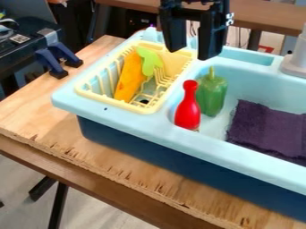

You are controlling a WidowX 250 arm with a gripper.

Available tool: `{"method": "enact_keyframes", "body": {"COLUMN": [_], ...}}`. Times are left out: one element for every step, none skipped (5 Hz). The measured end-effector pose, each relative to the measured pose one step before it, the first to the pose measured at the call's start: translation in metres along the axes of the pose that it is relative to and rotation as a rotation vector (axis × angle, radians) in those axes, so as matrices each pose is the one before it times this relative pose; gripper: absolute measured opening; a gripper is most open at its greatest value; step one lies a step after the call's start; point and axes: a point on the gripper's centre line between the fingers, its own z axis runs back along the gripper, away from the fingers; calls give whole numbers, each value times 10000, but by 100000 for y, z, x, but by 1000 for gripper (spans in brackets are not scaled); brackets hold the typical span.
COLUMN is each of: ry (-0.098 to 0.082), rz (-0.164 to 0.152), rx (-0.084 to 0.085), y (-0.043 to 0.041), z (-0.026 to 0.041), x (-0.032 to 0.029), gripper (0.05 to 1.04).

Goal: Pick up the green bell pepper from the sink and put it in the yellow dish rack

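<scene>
The black gripper (pixel 190 53) hangs over the back of the light blue toy sink (pixel 149 126), close to the corner where the sink's left end, as the camera sees it, meets its basin. Its jaws are spread, with a wide gap between them, and point downward.

The thing nearest below them in the view is a green toy pepper (pixel 212 95), in the left part of the sink's basin, with its stem pointing up. Just in front of it, towards the sink's front rim, a red bottle-shaped toy (pixel 188 109) rises on a rounded body to a narrow neck and knobbed top. It overlaps the pepper in the view; whether the two touch, I cannot tell.

On the sink's left end sits a pale yellow slotted basket (pixel 154 107). A long orange piece (pixel 128 80) leans inside it, its upper part near the basket's back, and a light green piece (pixel 150 61) lies against its upper right side.

Further right in the sink's basin, a dark purple cloth (pixel 269 129) is spread, its edges uneven. A grey fixture (pixel 295 64) stands at the sink's back rim on the right. The sink rests on a wooden tabletop (pixel 27 112), and blue clamps (pixel 50 62) show beyond the sink's left end, by the tabletop's far edge.
</scene>
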Motion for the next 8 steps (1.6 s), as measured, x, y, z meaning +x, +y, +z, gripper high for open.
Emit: {"method": "enact_keyframes", "body": {"ry": [388,-730,-563,-222,-73,-18,157,192], "rz": [46,-1,-18,-366,-598,-88,12,49], "rx": [-69,100,33,723,583,-66,-244,-150], "y": [206,486,622,324,207,318,-139,132], "z": [-1185,-204,-488,-965,-1270,-1224,-858,-215], "x": [-38,1278,1412,1702,1876,1082,565,-133], "gripper": [1006,1006,1006,1006,1006,1006,1006,1006]}}
